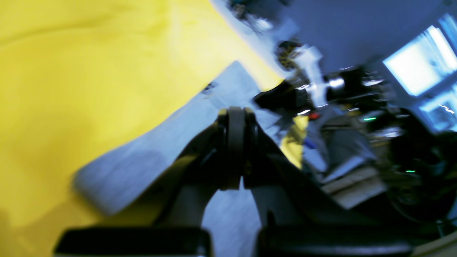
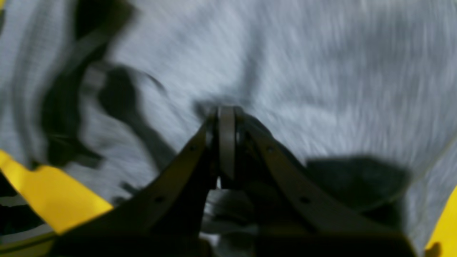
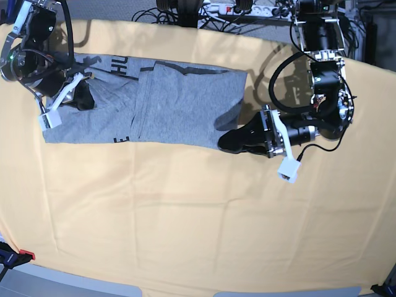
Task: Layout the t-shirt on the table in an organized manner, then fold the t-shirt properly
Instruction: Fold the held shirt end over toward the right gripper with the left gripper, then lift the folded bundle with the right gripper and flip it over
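Left wrist view: left gripper (image 1: 235,142) closed and empty above the grey t-shirt (image 1: 150,160), over the yellow table (image 1: 71,89).

Right wrist view: right gripper (image 2: 226,142) closed, holding nothing, above the shirt.

Base view: shirt partly folded, lying toward the table's far side. Judged light, limp, prone to creasing; best gripped at hems or corners. No containers visible.
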Robot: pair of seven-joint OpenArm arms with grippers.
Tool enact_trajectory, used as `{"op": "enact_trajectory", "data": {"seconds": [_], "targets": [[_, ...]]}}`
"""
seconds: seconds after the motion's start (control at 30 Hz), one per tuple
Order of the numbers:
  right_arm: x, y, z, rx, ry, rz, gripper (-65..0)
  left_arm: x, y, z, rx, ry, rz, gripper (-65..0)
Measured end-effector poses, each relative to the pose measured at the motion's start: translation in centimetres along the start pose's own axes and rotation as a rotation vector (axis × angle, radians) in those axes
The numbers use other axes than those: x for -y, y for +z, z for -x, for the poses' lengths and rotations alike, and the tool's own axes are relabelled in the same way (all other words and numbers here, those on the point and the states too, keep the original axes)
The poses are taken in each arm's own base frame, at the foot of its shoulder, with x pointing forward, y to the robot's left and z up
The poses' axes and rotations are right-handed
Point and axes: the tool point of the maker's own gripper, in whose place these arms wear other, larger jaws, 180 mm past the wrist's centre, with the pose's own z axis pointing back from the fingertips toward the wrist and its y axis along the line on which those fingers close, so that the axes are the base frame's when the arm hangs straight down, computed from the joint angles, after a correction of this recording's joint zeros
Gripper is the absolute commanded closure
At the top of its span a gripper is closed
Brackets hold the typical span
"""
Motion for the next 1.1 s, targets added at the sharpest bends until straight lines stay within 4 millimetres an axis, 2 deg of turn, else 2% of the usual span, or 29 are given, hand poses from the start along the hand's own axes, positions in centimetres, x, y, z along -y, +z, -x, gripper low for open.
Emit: {"op": "enact_trajectory", "data": {"seconds": [0.13, 0.17, 0.2, 0.27, 0.4, 0.5, 0.63, 0.67, 0.8, 0.9, 1.1], "targets": [[1.3, 1.8, -4.1, 0.071, 0.116, 0.115, -31.7, -0.5, 0.7, 1.6, -0.059, 0.012, -0.032, 0.0], [1.9, 2.5, -4.7, 0.082, 0.129, 0.149, -37.2, -0.8, 1.3, 1.7, -0.072, 0.006, -0.047, 0.0], [2.6, 3.0, -4.8, 0.083, 0.131, 0.175, -39.8, -1.2, 2.0, 1.7, -0.088, -0.001, -0.064, 0.0], [4.9, 4.4, -3.8, 0.057, 0.080, 0.271, -40.3, -2.0, 3.6, 1.7, -0.123, -0.016, -0.105, 0.0], [8.5, 6.3, 0.1, 0.022, -0.089, 0.378, -40.3, -3.1, 6.2, 1.8, -0.187, -0.042, -0.169, 0.0], [10.4, 6.6, 3.0, 0.002, -0.225, 0.369, -40.9, -3.5, 7.6, 1.6, -0.217, -0.058, -0.200, 0.0], [11.4, 6.7, 5.3, 0.028, -0.365, 0.285, -40.9, -4.1, 9.3, 1.5, -0.259, -0.072, -0.240, 0.0], [11.4, 6.5, 6.2, 0.016, -0.396, 0.259, -40.9, -4.2, 9.7, 1.4, -0.267, -0.076, -0.250, 0.0], [10.3, 5.5, 7.3, 0.055, -0.493, 0.115, -40.9, -4.3, 10.7, 1.1, -0.278, -0.084, -0.264, 0.0], [8.1, 4.0, 7.2, 0.051, -0.531, -0.017, -40.9, -4.1, 10.6, 0.9, -0.270, -0.083, -0.255, 0.0], [5.6, 1.7, 6.5, 0.015, -0.486, -0.113, -40.9, -3.9, 10.4, 0.8, -0.259, -0.081, -0.243, 0.0]]}}
